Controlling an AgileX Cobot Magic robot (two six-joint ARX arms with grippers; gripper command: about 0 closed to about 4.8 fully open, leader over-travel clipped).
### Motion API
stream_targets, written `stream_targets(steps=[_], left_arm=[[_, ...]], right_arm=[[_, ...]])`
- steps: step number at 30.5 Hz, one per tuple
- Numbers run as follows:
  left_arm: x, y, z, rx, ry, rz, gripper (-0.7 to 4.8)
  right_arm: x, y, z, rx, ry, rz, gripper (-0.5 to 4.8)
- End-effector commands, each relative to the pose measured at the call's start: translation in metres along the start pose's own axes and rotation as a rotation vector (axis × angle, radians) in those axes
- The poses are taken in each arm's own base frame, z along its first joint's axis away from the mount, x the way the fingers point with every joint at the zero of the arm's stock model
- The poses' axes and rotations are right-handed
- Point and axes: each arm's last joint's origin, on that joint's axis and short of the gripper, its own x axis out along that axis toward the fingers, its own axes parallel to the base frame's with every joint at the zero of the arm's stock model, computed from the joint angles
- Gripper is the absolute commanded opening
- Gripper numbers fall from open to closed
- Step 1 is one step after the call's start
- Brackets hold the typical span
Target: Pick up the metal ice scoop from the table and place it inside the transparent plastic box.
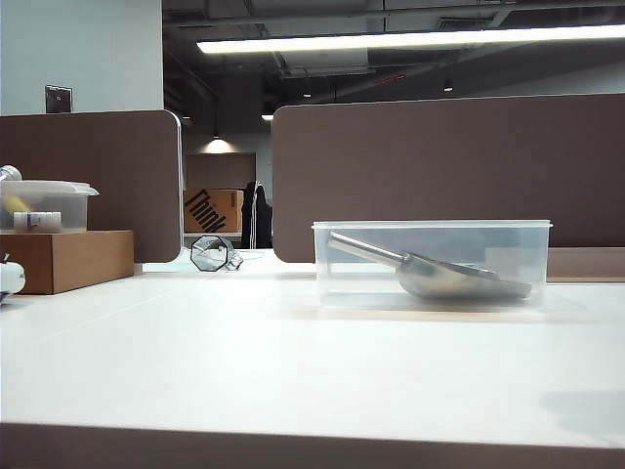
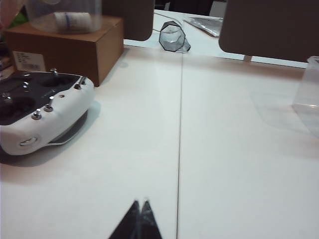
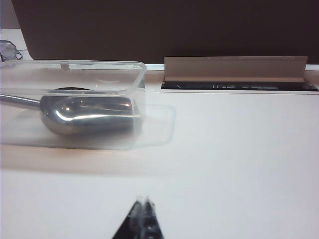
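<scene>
White worktop [image 1: 195, 371] in an office: the scoop [image 1: 459, 277] lies inside the clear box [image 1: 432, 262]. Left claw [image 2: 141, 203] and right claw [image 3: 144, 200], both clenched and empty, hover apart; little risk remains beyond nudging the box.

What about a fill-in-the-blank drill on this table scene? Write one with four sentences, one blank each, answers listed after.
1. The metal ice scoop lies ____ the transparent plastic box.
2. The box stands on the white ____.
3. The left gripper and the right gripper are both ____, with their tips pressed together.
4. The small lidded tub rests on top of a brown ____ box.

Missing words: inside; table; shut; cardboard
</scene>
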Motion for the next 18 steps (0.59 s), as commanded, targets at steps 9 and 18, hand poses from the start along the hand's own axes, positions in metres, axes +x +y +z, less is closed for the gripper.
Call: stream_targets(steps=[9, 18], left_arm=[[0.0, 0.0013, 0.0029, -0.002, -0.034, 0.038, -0.05], [0.0001, 0.0017, 0.0035, 0.051, -0.036, 0.018, -0.05]], right_arm=[[-0.0001, 0.0001, 0.0014, -0.003, -0.012, 0.002, -0.01], [-0.0001, 0.0001, 0.0014, -0.003, -0.012, 0.002, -0.01]])
